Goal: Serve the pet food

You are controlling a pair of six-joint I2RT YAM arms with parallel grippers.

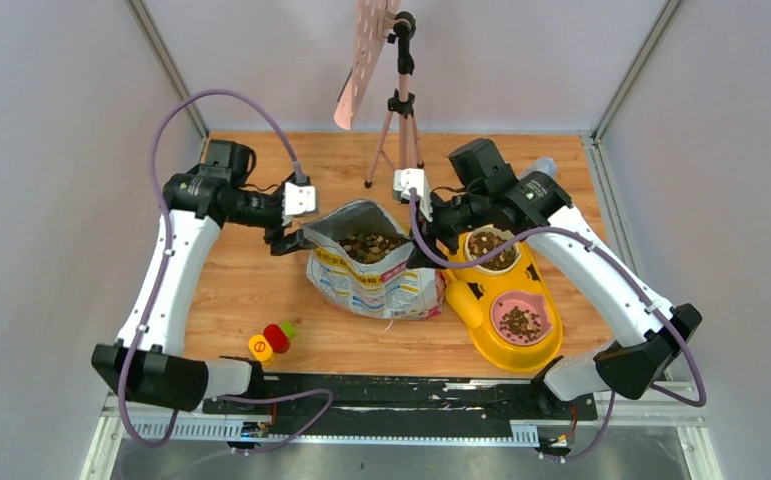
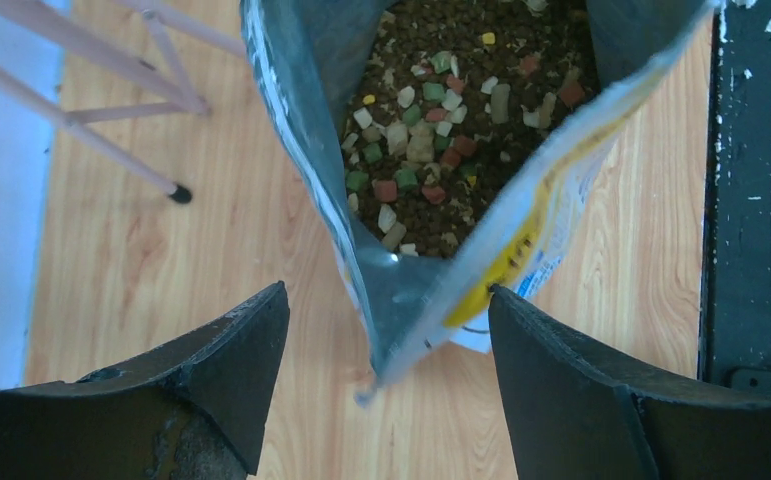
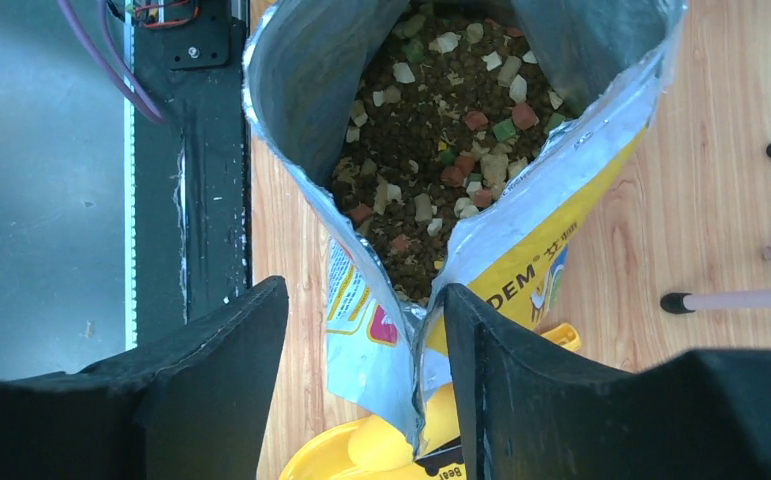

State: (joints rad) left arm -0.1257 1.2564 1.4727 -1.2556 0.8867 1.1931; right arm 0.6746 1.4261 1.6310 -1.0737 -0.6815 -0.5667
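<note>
The pet food (image 1: 369, 245) lies mostly inside the open bag (image 1: 376, 285), which stands mid-tabletop (image 1: 251, 290) with its mouth up. More fills both bowls of the yellow feeder (image 1: 481, 300) to the right. The mouth's long axis runs straight from your left claw (image 1: 286, 240) to your right claw (image 1: 423, 250), so each claw faces one pinched corner and the food lies beyond it, down in the bag. Both claws are spread open astride their corners, gripping nothing. From the left wrist, the foil corner sits between the jaws and looks clear of both. From the right wrist, the seam lies right against one finger (image 3: 481, 340), and you cannot tell whether it touches. Neither arm is clearly nearer. The bag's depth is hidden, and yellow plastic beneath the right corner is cut off.
</note>
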